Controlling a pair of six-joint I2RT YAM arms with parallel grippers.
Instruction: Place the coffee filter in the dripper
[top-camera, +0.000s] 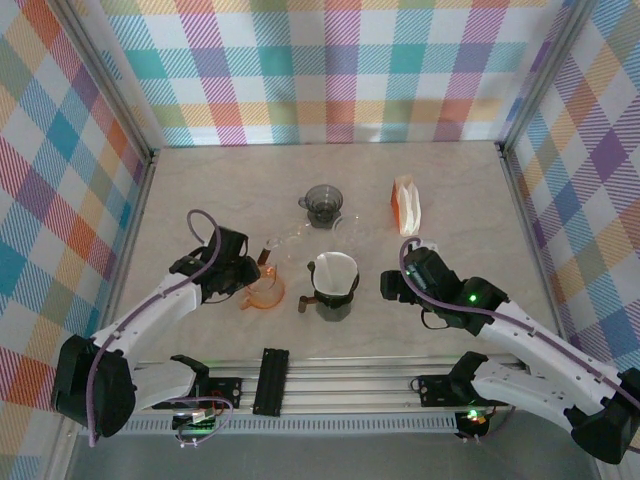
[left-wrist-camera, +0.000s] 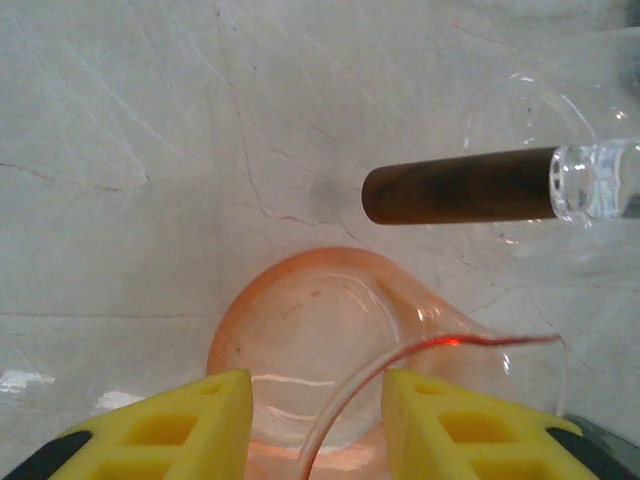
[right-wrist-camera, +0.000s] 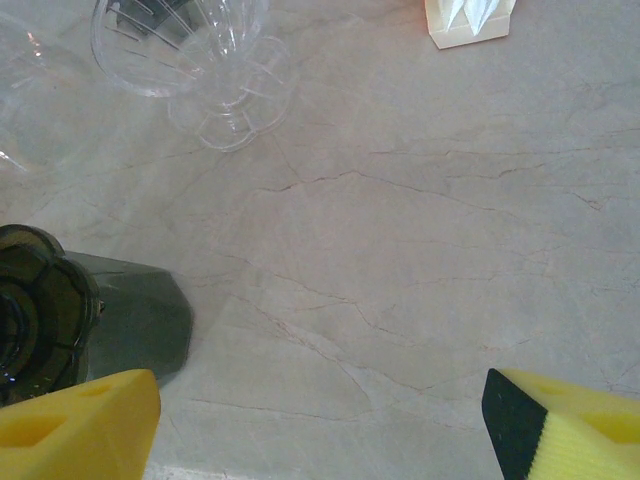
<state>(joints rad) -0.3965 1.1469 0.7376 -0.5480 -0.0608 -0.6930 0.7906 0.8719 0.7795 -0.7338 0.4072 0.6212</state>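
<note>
Your coffee filter (top-camera: 335, 268) sits white and open in the dark dripper (top-camera: 333, 300), just below the centre of the top view. Your right gripper (right-wrist-camera: 320, 405) hovers to the right of that dripper, its yellow fingers (right-wrist-camera: 80, 425) spread wide at the bottom corners of the right wrist view, with nothing between them but bare table (right-wrist-camera: 420, 250). Your left gripper (left-wrist-camera: 315, 435) is at the lower left of centre, over the orange glass jug (left-wrist-camera: 300, 330). Its fingers are moderately apart and the orange rim runs through the gap; you cannot tell whether they touch it. A wooden handle (left-wrist-camera: 455, 185) lies just beyond. The filter pack (top-camera: 405, 203) stands at upper right.
</note>
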